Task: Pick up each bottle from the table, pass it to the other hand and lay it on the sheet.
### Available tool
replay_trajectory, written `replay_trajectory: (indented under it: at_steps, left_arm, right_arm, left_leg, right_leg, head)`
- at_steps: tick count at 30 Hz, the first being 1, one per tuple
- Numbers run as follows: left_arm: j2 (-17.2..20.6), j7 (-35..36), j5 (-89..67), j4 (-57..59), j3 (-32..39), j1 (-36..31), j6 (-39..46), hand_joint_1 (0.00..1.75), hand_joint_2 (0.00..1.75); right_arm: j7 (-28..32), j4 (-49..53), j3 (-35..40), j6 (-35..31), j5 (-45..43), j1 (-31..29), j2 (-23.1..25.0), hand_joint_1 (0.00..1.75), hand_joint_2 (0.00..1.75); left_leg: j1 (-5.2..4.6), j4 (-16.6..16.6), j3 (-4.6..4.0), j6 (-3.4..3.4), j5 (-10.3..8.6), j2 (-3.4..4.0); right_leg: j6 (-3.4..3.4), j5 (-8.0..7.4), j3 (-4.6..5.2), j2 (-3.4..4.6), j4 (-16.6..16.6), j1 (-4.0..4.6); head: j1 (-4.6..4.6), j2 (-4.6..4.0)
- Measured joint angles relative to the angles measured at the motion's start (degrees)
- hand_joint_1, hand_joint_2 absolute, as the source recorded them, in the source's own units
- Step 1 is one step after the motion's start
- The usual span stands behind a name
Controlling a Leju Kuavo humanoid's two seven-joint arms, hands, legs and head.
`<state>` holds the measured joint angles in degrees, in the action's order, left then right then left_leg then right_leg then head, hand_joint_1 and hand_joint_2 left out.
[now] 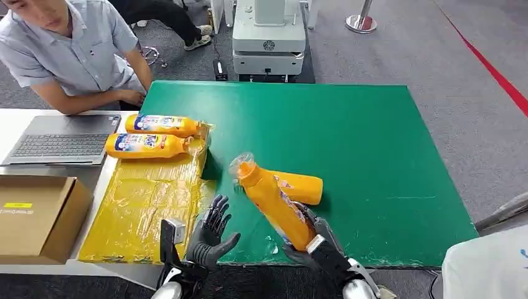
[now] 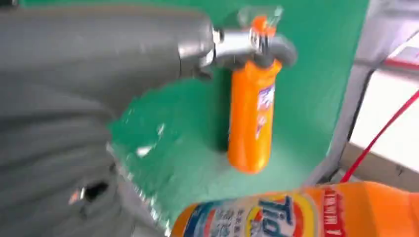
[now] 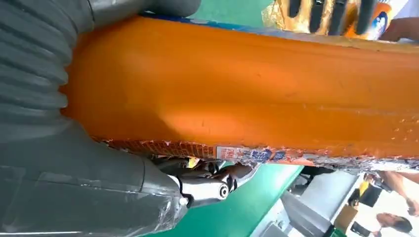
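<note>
My right hand [image 1: 316, 244] grips an orange bottle [image 1: 272, 201] by its lower body and holds it tilted above the green table, cap up and to the left. The same bottle [image 3: 247, 94] runs across the right wrist view, with my right hand [image 3: 74, 163] wrapped around it. My left hand [image 1: 212, 235] is open just left of it, fingers spread, not touching. A second orange bottle [image 1: 300, 187] lies on the green table [image 1: 373, 143] behind the held one; it is also in the left wrist view [image 2: 252, 113]. Two more bottles [image 1: 149, 145] [image 1: 163, 124] lie on the yellow sheet [image 1: 143, 205].
A person in a grey shirt [image 1: 75, 50] leans on the far left by a laptop [image 1: 62, 140]. A cardboard box [image 1: 37, 215] stands at the near left. A white machine [image 1: 269, 37] stands behind the table.
</note>
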<state>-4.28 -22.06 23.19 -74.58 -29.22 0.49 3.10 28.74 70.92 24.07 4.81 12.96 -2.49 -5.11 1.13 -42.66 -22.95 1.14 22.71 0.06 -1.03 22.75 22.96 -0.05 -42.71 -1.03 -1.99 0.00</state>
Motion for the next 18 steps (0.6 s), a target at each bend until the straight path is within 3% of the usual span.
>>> replay_trajectory:
  at_steps: [4,6,18]
  left_arm:
    - [0.0,-0.2,-1.0,-0.7,-1.0,-0.8,-1.5,0.00,1.75]
    - [0.0,-0.2,-1.2,-0.7,-1.0,-1.1,-1.5,0.00,1.75]
    - [-0.6,-0.2,-2.8,0.3,-1.6,-2.3,-2.4,0.00,1.75]
  right_arm:
    - [-0.3,-2.4,2.1,1.2,1.2,-0.9,-0.5,1.68,1.75]
    - [-0.3,-3.0,2.6,1.4,1.4,-0.9,-0.5,1.55,1.75]
    - [-0.4,-5.7,6.1,2.4,4.2,-2.8,-0.7,1.54,1.75]
  left_leg:
    - [0.00,0.0,0.00,0.00,0.00,0.00]
    - [0.00,0.0,0.00,0.00,0.00,0.00]
    - [0.00,0.0,0.00,0.00,0.00,0.00]
  right_leg:
    - [0.00,0.00,0.00,0.00,0.0,0.00]
    - [0.00,0.00,0.00,0.00,0.0,0.00]
    - [0.00,0.00,0.00,0.00,0.0,0.00]
  head:
    - [-0.13,0.00]
    - [-0.05,0.00]
    - [-0.15,0.00]
